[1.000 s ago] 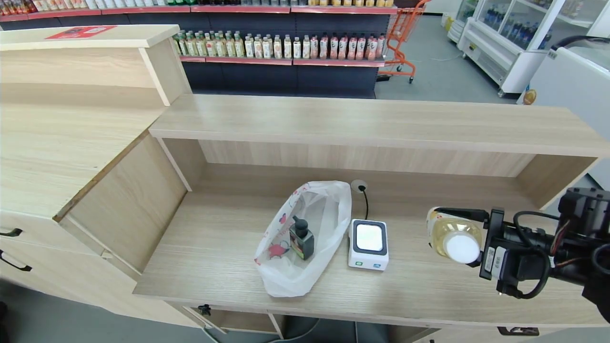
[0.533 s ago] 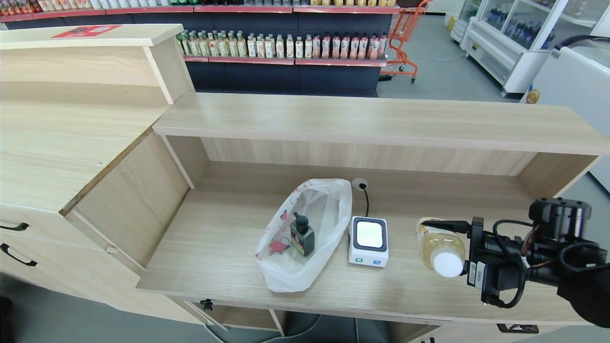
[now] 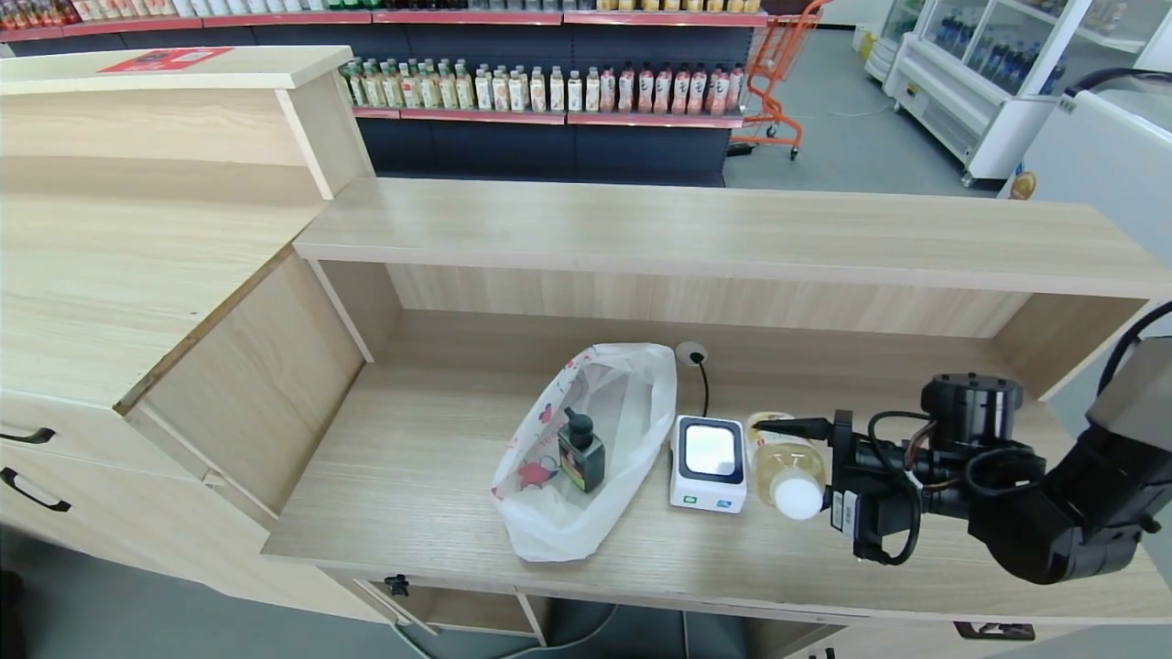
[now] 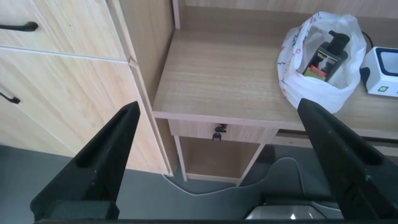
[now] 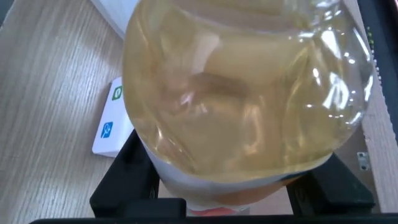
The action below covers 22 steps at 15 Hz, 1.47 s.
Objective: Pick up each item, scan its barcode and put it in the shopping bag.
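1. Bottle of yellow liquid lies sideways in the air just right of the scanner, white cap toward the near edge.
2. Right end effector is clamped on it, its arm stretched level from the right above the table.
3. Left end effector hangs with fingers wide apart off the table's near left corner.
4. Bag lies open left of the scanner, with a pump bottle inside.

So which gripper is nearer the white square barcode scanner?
Right. The right gripper, holding a clear bottle of yellow liquid, is beside the white square barcode scanner; the left gripper is off the counter, left of the white plastic bag.
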Motion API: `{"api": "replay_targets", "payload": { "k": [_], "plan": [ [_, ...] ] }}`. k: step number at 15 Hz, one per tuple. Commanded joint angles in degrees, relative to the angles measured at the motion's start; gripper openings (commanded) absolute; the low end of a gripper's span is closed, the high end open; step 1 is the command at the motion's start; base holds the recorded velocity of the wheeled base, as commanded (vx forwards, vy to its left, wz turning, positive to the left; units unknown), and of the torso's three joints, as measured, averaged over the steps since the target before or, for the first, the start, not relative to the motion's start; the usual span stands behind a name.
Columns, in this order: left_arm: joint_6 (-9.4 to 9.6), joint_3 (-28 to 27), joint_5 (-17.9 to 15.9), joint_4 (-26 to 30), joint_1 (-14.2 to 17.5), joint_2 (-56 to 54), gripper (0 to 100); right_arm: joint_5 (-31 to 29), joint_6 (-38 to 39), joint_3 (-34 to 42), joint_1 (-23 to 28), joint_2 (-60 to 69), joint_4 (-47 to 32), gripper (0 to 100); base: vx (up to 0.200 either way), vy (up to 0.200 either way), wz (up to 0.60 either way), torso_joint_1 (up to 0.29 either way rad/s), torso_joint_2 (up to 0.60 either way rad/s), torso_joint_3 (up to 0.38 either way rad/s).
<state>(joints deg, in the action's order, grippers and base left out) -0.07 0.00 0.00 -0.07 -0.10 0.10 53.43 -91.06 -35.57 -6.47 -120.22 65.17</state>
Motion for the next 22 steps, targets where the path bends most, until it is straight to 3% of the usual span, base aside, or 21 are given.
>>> {"api": "replay_targets", "payload": {
  "k": [1, 16, 22],
  "plan": [
    [-0.01, 0.0, 0.0, 0.0, 0.0, 0.0, 100, 0.7, 0.0, -4.7, -2.1, -5.4, 0.1, 0, 0.0, 0.0, 0.0, 0.0, 0.0, 0.0],
    [-0.01, 0.0, 0.0, 0.0, 0.0, 0.0, 100, 1.9, 0.3, -12.7, -4.4, -14.8, 5.3, 0, 0.0, 0.0, 0.0, 0.0, 0.0, 0.0],
    [-0.01, 0.0, 0.0, 0.0, 0.0, 0.0, 100, 1.9, 2.9, -13.6, -5.4, -18.3, 11.9, 0, 0.0, 0.0, 0.0, 0.0, 0.0, 0.0]
  ]
}}
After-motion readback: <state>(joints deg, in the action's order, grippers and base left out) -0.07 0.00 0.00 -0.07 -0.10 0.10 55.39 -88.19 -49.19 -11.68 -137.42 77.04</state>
